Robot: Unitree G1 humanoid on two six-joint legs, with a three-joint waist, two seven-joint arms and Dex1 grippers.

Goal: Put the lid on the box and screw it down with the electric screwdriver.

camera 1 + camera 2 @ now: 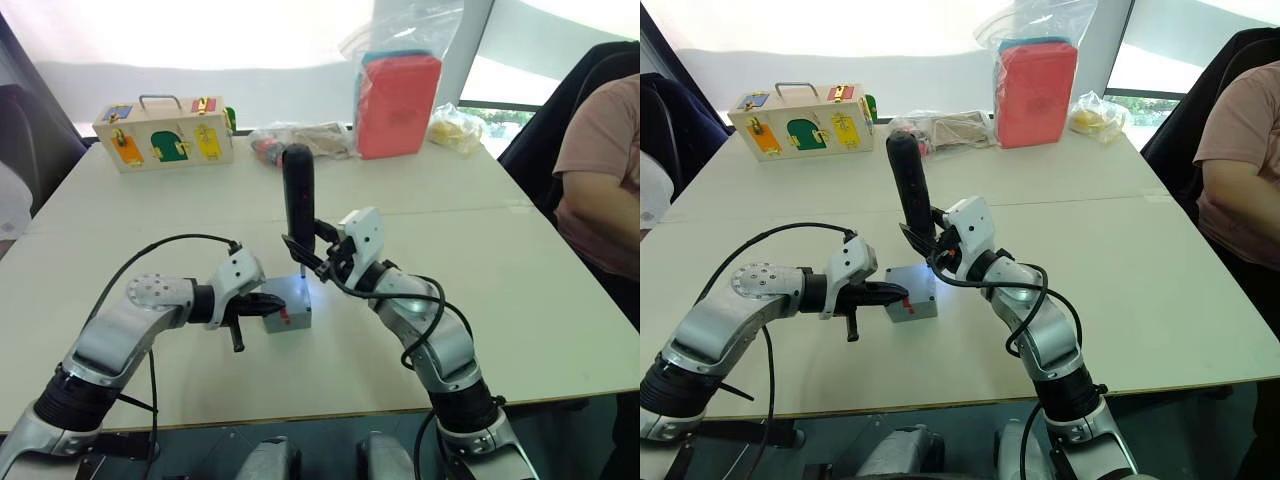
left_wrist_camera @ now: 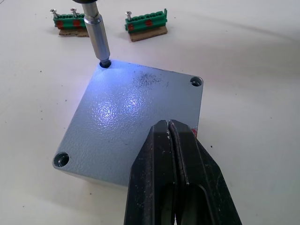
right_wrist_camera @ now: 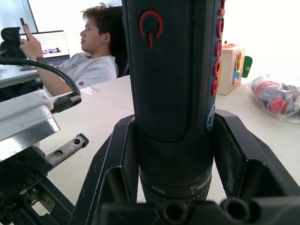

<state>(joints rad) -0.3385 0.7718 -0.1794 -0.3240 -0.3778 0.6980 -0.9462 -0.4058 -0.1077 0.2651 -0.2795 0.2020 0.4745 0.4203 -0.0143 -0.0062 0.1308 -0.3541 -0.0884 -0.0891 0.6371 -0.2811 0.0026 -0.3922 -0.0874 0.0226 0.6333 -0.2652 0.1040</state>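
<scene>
Lid (image 1: 290,296) sits on box (image 1: 292,320), mid-table (image 1: 520,300). Right gripper (image 1: 312,250) holds screwdriver (image 1: 298,190) upright, bit in far corner hole. Left wrist view: left gripper (image 2: 169,140) fingers pressed together, tips over lid's near edge; two green connectors (image 2: 146,22) beyond. Right wrist view: fingers (image 3: 232,145) clamp the screwdriver body.

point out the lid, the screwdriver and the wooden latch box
lid (image 2: 126,117), left wrist view, middle of its top face
screwdriver (image 1: 298,190), left eye view, black body
wooden latch box (image 1: 165,140), left eye view, front face
</scene>
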